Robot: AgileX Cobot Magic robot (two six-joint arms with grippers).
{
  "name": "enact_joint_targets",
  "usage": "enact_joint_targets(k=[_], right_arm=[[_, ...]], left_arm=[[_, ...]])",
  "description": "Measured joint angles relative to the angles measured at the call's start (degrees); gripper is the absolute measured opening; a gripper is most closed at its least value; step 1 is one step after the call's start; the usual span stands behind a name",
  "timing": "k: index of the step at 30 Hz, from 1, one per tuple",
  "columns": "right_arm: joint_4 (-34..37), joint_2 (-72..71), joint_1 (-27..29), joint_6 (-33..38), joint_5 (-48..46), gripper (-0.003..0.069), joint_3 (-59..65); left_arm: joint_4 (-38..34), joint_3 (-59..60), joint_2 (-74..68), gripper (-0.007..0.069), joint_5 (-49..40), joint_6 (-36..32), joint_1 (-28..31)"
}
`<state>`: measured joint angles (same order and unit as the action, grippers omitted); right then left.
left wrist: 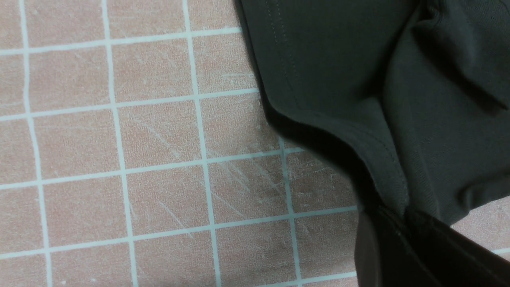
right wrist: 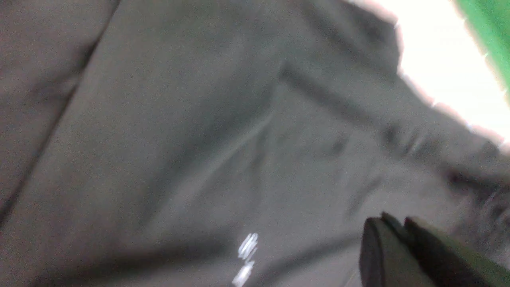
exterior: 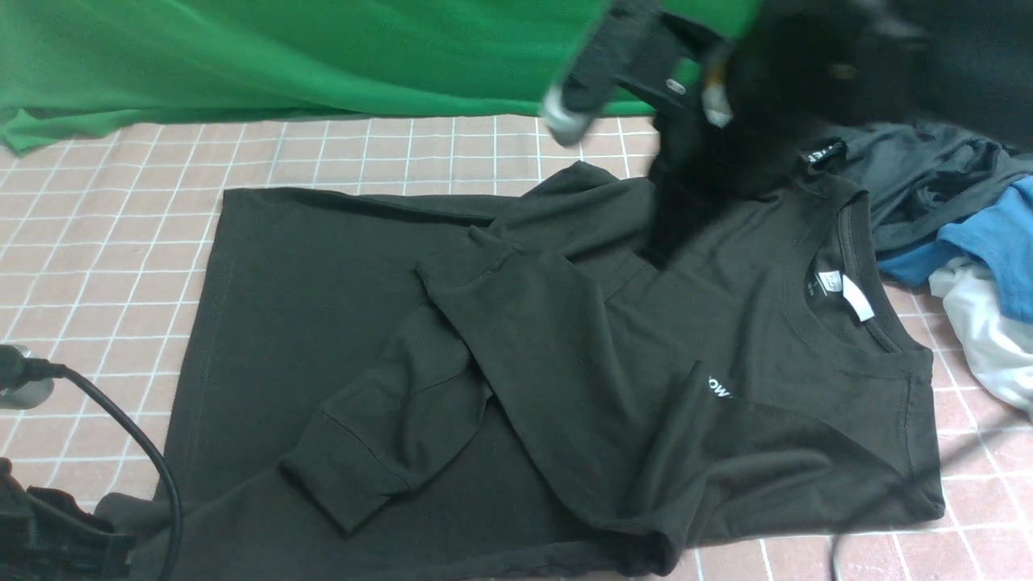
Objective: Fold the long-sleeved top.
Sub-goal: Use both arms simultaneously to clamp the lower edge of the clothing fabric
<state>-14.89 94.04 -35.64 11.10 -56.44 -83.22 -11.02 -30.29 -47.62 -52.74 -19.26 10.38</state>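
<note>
The long-sleeved top (exterior: 565, 339) is spread on the pink checked table cover (exterior: 105, 242), with the collar and white neck label (exterior: 847, 294) toward the right and both sleeves folded across the body.

Only in the left wrist view is the left gripper (left wrist: 402, 217) seen closely: its dark jaws are closed on the hemmed edge of the top (left wrist: 378, 99), which is raised a little from the table cover (left wrist: 139, 139). In the front view only a dark part of this arm and a cable (exterior: 137, 444) are visible at the lower left.

The right gripper (exterior: 637, 73) is shown in the front view high at the back, blurred, above the far shoulder of the top; no cloth hangs below it. In the right wrist view the jaws of the right gripper (right wrist: 398, 239) stand together, with blurred black fabric (right wrist: 179, 139) behind them.

A green cloth (exterior: 282, 56) hangs behind the table. At the right a dark grey garment (exterior: 928, 177), a blue shirt (exterior: 993, 242) and a white cloth (exterior: 984, 339) lie in a heap just beside the collar.
</note>
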Motion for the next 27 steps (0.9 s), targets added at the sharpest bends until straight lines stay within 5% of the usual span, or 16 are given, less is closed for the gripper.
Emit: enact_joint_targets(k=[5, 10, 13, 20, 27], right_arm=[[4.95, -10.55, 0.00, 0.16, -2.31, 0.0177, 13.79], [4.50, -17.36, 0.00, 9.03, 3.49, 0.0442, 32.82], [4.02, -17.49, 0.00, 13.65, 14.42, 0.0527, 41.46], [-1.21, -11.93, 0.00, 15.22, 25.17, 0.0502, 49.24], [-7.11, -6.44, 2.99, 7.15, 28.44, 0.0494, 47.79]], left_arm=[[-1.02, -0.11, 0.00, 0.0039, -0.10, -0.20, 0.00], [-1.88, -0.12, 0.00, 0.0039, -0.04, -1.43, 0.00], [-2.29, -0.12, 0.00, 0.0039, 0.00, -1.48, 0.00], [-3.93, -0.12, 0.00, 0.0039, 0.00, -1.95, 0.00], [-5.34, -0.12, 0.00, 0.0039, -0.04, -3.89, 0.00]])
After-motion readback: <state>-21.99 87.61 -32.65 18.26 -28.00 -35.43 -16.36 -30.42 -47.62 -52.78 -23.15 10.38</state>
